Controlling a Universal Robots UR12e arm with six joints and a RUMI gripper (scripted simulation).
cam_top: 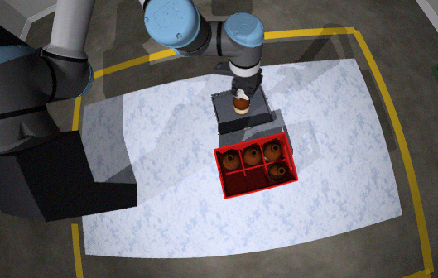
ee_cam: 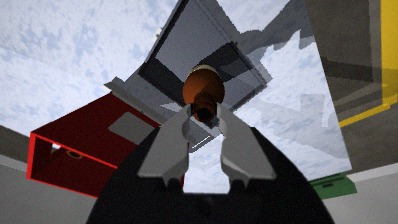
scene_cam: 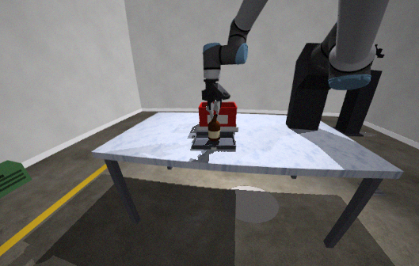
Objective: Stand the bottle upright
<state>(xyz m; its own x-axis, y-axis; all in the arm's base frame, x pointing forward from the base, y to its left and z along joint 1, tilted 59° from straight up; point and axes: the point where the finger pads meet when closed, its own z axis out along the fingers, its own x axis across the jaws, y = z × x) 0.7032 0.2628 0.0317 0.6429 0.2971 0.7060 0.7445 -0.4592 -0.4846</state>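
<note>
Pale walls [scene_cam: 195,55], grey floor [cam_top: 187,266] (yellow stripes [cam_top: 390,120] [scene_cam: 48,210] [ee_cam: 389,55] crossing it), blue-mottled white table [cam_top: 170,223] [scene_cam: 151,138] [ee_cam: 120,30].
</note>
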